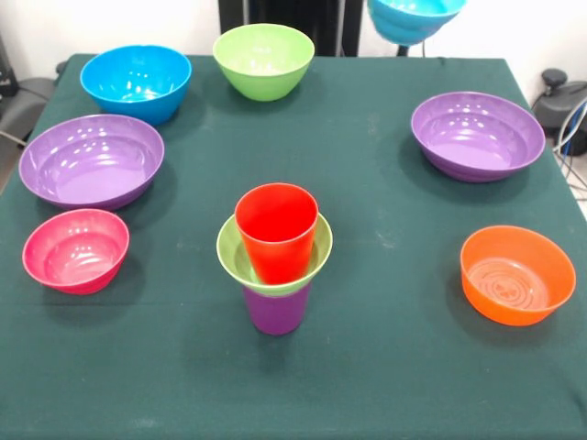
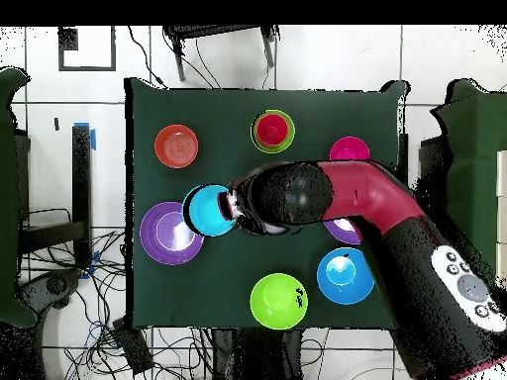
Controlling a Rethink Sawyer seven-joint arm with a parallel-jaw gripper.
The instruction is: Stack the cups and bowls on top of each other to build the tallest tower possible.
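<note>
Desk (image 1: 385,275): covered in dark green cloth; all bowls except one are set upon it.
Arm (image 2: 376,203): red and black, seen from overhead reaching across the desk above the left-hand purple bowl, which is partly hidden beneath it.
Purple bowls: two wide ones, one (image 1: 92,160) at the left of the front view, the other (image 1: 477,136) at the right, well apart.
Large blue bowl (image 1: 136,82): placed at the far left, just behind the left purple bowl.
Large lime green bowl (image 1: 263,60): placed at the far edge, beside the large blue bowl.
Orange bowl (image 1: 517,275): placed at the near right, apart from the rest.
Pink bowl (image 1: 76,249): placed at the near left, just in front of the left purple bowl.
Small blue bowl (image 1: 413,18): raised off the desk at the top of the front view; overhead it is seen at the arm's end, beside a purple bowl.
Tower (image 1: 274,261): stood near the desk's middle; a purple cup (image 1: 275,310) at the bottom, a small lime green bowl (image 1: 231,257) seated on it, a red cup (image 1: 275,229) nested upright in that bowl.
Claw (image 2: 235,206): at the arm's end, pinching the small blue bowl.
</note>
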